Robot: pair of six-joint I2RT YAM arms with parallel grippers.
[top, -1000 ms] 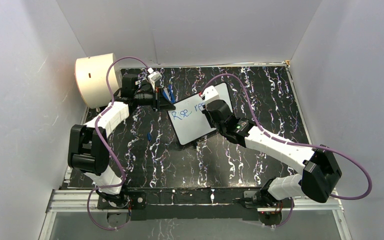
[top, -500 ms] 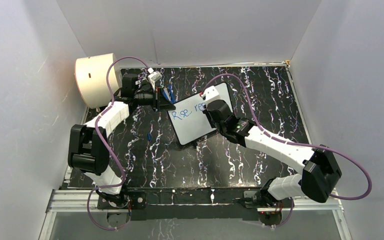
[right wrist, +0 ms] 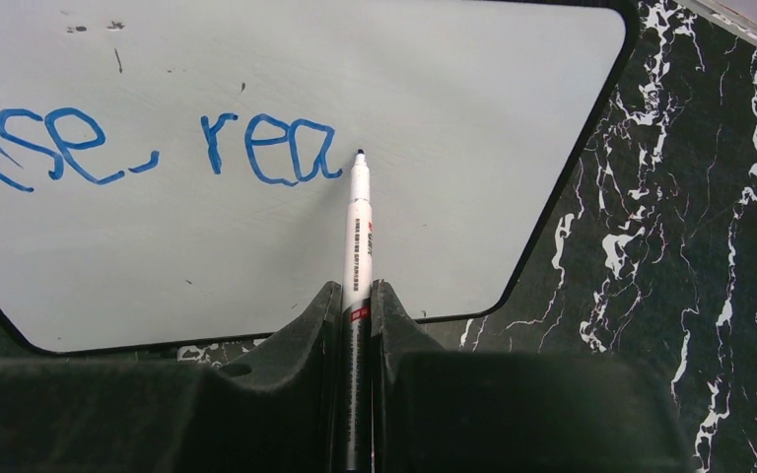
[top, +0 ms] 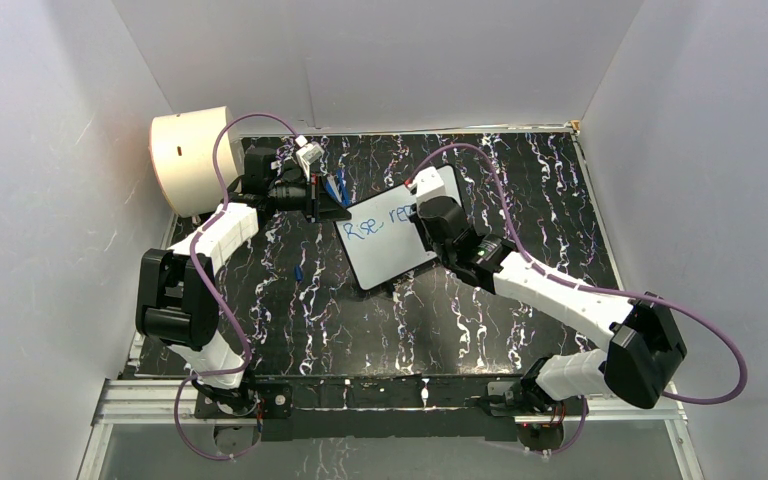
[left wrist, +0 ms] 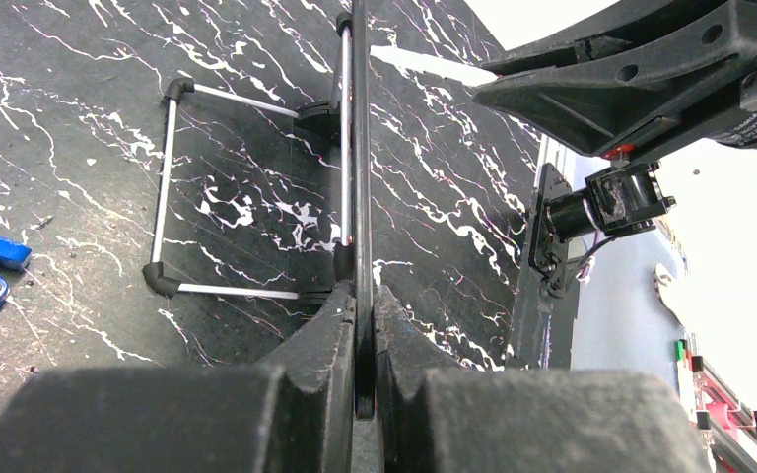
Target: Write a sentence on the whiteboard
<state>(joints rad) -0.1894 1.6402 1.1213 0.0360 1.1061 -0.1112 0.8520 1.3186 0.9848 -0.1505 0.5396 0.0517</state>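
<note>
Whiteboard (top: 385,255), frame centre, looks light, stiff, slick: left gripper (left wrist: 365,305) pinches its edge, right gripper (right wrist: 357,296) clamps the marker (right wrist: 359,227).

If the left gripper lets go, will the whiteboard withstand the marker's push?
Probably stiff: the whiteboard shows a straight edge in the shut left gripper. Likely light, being so thin. It may tip or slide under the marker, since only a slim wire stand seems to prop it.
</note>
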